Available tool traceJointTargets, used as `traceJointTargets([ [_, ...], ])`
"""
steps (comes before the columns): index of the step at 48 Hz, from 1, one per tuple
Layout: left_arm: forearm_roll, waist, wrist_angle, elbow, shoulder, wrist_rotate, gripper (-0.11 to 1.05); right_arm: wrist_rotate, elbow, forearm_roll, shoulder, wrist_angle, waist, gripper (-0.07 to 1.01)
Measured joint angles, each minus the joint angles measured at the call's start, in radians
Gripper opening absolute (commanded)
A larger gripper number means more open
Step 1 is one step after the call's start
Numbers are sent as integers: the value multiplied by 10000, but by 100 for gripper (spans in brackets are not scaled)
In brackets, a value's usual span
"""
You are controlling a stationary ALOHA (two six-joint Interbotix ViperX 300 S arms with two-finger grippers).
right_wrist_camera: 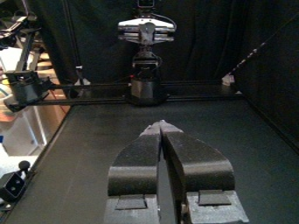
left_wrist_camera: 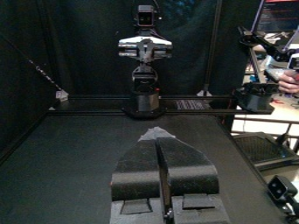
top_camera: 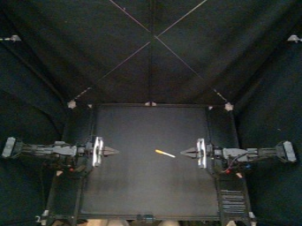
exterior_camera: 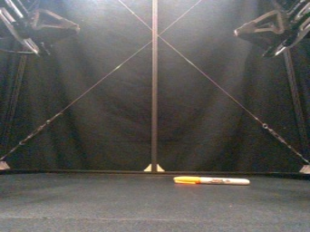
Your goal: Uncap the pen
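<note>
One marker pen [top_camera: 167, 154] lies flat on the black table, a little right of the middle. In the front view the pen [exterior_camera: 212, 180] has an orange end on the left and a white barrel with dark print on the right. My right gripper [top_camera: 189, 153] hovers just right of the pen, jaws pressed together, holding nothing. My left gripper [top_camera: 115, 152] is at the table's left side, also shut and empty. Both grippers hang high in the front view, left gripper [exterior_camera: 49, 25] and right gripper [exterior_camera: 255, 25]. Neither wrist view shows the pen.
In the left wrist view the shut left gripper [left_wrist_camera: 158, 136] faces the right arm [left_wrist_camera: 142, 52] across the bare table. The right wrist view mirrors this, with the right gripper [right_wrist_camera: 162, 129] facing the left arm [right_wrist_camera: 145, 35].
</note>
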Motion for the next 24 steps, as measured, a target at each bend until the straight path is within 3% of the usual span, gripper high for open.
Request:
traceJointTargets([
  [12, -61, 107, 0, 460, 92, -15, -2, 123, 15, 276, 1028, 138, -353, 1],
  [24, -77, 107, -138, 430, 1012, 46, -2, 215, -430, 1319, 3099, 721, -1197, 3],
])
